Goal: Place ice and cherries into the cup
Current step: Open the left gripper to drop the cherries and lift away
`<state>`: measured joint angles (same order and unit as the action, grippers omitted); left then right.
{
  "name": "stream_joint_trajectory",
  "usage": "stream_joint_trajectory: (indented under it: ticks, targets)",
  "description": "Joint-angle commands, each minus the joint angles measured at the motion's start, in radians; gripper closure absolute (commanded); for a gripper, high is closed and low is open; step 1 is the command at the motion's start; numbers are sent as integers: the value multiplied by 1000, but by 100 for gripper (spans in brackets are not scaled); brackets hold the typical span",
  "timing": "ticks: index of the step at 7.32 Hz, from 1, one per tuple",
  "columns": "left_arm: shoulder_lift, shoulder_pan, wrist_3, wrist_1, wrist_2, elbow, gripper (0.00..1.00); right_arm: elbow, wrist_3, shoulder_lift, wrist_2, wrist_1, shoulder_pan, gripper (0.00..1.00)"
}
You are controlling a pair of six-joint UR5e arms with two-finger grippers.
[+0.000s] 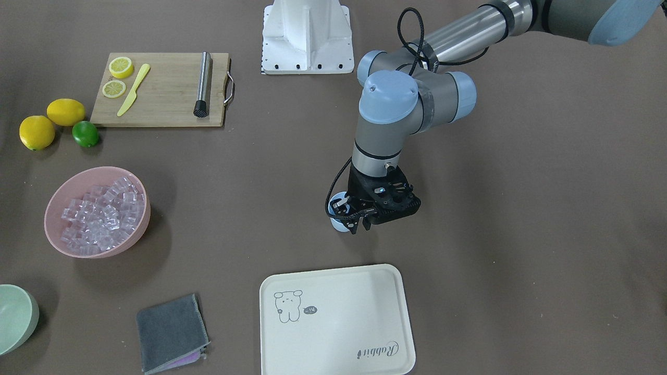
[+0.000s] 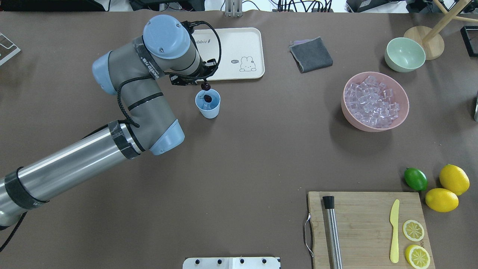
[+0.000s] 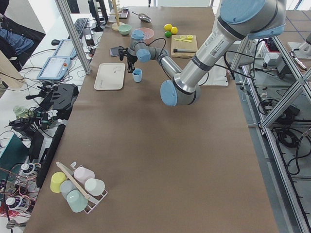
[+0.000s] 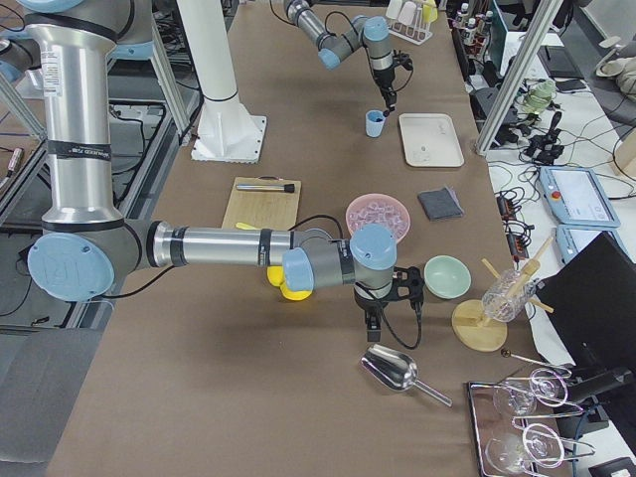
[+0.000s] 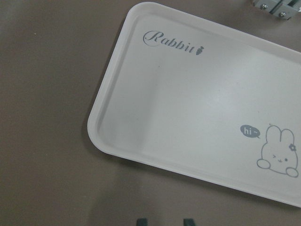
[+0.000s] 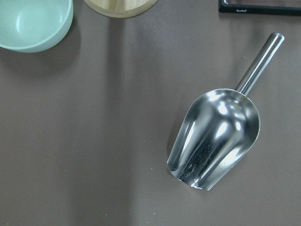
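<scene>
Cherries (image 2: 206,92) over cup (image 2: 208,104), left end effector (image 2: 199,80) fingers apart; right unclear.

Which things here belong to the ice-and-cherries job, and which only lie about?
Job: cup, cherries, ice, scoop, left gripper.
Lying about: tray, grey cloth, green bowl, cutting board.

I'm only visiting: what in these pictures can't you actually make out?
- Cup: in the front-facing view the left gripper covers most of it; overhead, its contents under the cherries are too small to judge.
- Cherry stems: too thin overhead, and the arm's wrist hides whether the jaws touch them.
</scene>
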<state>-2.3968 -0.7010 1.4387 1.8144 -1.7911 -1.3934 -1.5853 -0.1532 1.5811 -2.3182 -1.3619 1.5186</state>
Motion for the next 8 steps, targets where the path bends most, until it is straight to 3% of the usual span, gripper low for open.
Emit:
stream_joint_trajectory:
  ticks: [1,7,8]
  targets:
    - [11,-2,3,-3,2,5,63,-2,0,-4,-3,0,0,0]
    - [-21,-14,40,11,7,69,64,-10,0,14,-4,1,0,0]
    - [-39,-14,40,13,7,89,59,-10,0,14,-4,1,0,0]
